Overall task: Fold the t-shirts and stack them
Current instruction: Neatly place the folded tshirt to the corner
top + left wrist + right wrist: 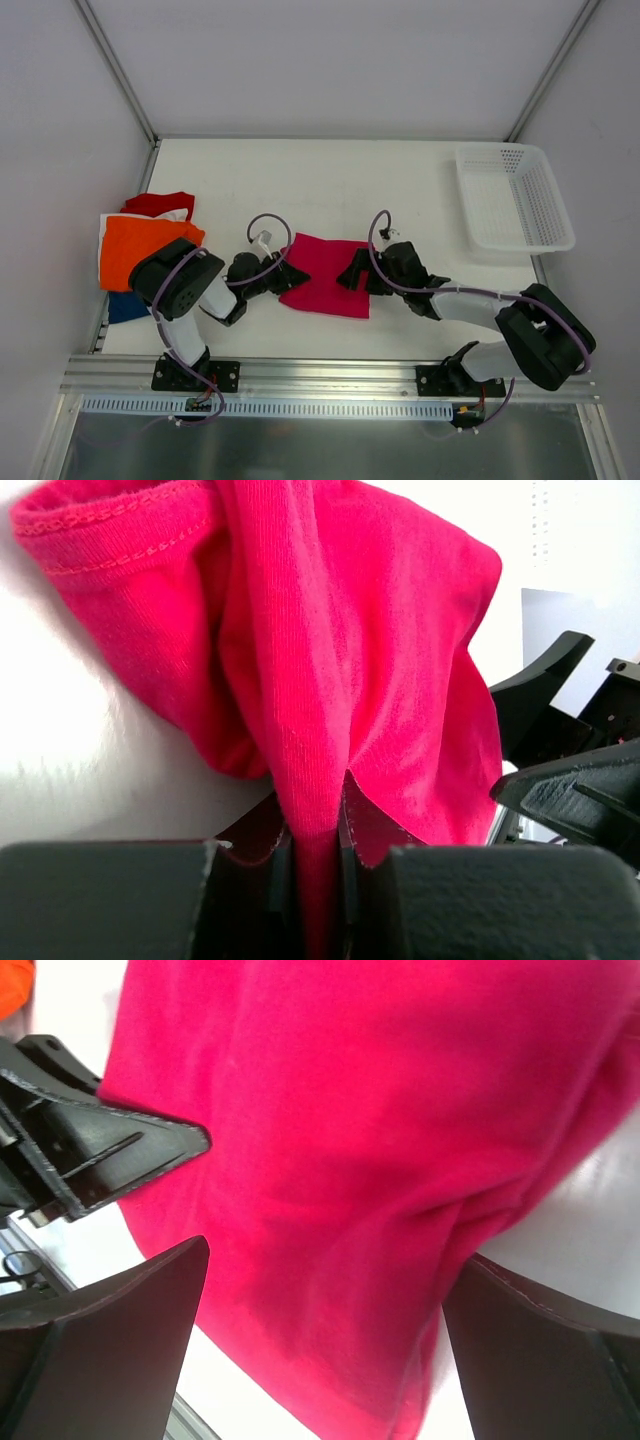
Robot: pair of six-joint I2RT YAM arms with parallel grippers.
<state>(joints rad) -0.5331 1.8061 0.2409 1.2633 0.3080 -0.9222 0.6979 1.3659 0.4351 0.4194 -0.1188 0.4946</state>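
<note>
pink t-shirt (328, 278) lies partly folded in the middle of the white table (330, 170), between my 2 arms. it is thin limp knit: light, no stiffness, apt to sag and bunch, so i'd take it by a hemmed edge or corner. left gripper (318, 815) is clamped on a pinch of its left edge, cloth pleated between the jaws. right gripper (330, 1260) hangs over the shirt, jaws spread wide, holding nothing. orange t-shirt (140, 250) tops a pile at the left edge, red t-shirt (160, 203) and dark blue t-shirt (125, 305) showing around it. the top looks smooth, with room to slide cloth; basket (510, 195) sits far right, well apart.
</note>
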